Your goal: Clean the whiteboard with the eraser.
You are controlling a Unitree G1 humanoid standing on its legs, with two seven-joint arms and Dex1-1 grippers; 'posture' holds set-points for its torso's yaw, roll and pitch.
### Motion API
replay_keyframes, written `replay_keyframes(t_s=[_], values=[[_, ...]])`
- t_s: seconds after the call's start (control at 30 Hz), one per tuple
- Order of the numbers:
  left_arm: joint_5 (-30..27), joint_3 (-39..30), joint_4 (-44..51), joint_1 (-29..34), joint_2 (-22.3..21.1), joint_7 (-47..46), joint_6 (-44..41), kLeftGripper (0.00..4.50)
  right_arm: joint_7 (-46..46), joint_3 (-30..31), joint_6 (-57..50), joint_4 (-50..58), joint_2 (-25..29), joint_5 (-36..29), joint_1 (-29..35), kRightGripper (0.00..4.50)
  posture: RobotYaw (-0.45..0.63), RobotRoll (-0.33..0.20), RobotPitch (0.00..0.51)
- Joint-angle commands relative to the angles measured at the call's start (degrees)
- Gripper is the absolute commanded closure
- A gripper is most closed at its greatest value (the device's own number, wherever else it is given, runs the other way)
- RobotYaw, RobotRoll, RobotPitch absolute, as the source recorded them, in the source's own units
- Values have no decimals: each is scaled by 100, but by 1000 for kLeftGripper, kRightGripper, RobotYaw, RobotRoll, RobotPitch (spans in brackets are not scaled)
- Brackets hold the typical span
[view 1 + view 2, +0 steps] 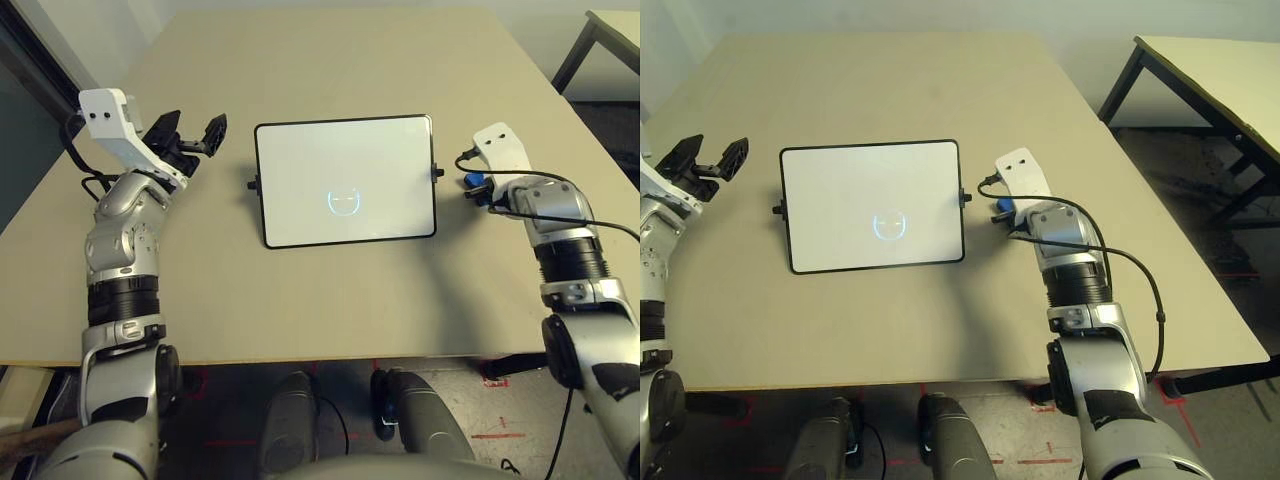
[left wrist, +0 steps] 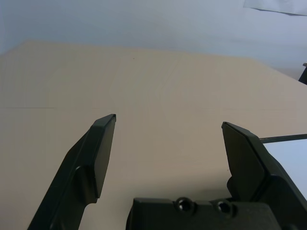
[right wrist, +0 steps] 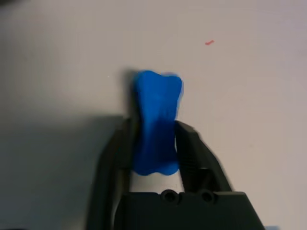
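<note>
**Right gripper clamped on the eraser beside the whiteboard; left gripper spread wide**

In the right wrist view the right gripper (image 3: 156, 143) has its two black fingers pressed against the long sides of the blue eraser (image 3: 157, 120), grasping it at its narrow waist, low over the tabletop. In the head view that gripper sits at centre right of the frame, just beside the right short edge of the whiteboard (image 1: 345, 180), which lies flat at frame centre with a small blue reflection on it. The left gripper (image 1: 190, 135) hangs at upper left, near the board's left edge, its jaws far apart and holding nothing. The table (image 1: 330, 60) is pale beige. A second table (image 1: 1210, 70) stands at upper right.
</note>
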State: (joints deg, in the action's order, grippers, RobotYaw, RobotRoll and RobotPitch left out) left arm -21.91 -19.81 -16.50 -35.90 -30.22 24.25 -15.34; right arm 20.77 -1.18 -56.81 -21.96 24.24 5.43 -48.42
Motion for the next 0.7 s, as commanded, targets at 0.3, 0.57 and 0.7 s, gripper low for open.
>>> replay_keyframes(t_s=[0.3, 0.57, 0.7], values=[[322, -213, -713, -219, -41, -633, 651, 0, -973, -1170, 3596, -969, 480, -363, 54, 33, -5, 0, 137], [559, -412, -1620, 70, -135, -1047, 1421, 0, -1259, -1966, 6601, -3243, 631, -966, 581, 33, 8, 0, 121], [533, -452, -1872, 262, -107, -996, 1484, 0, -1308, -2114, 7052, -3826, 706, -1124, 804, 33, 8, 0, 107]])
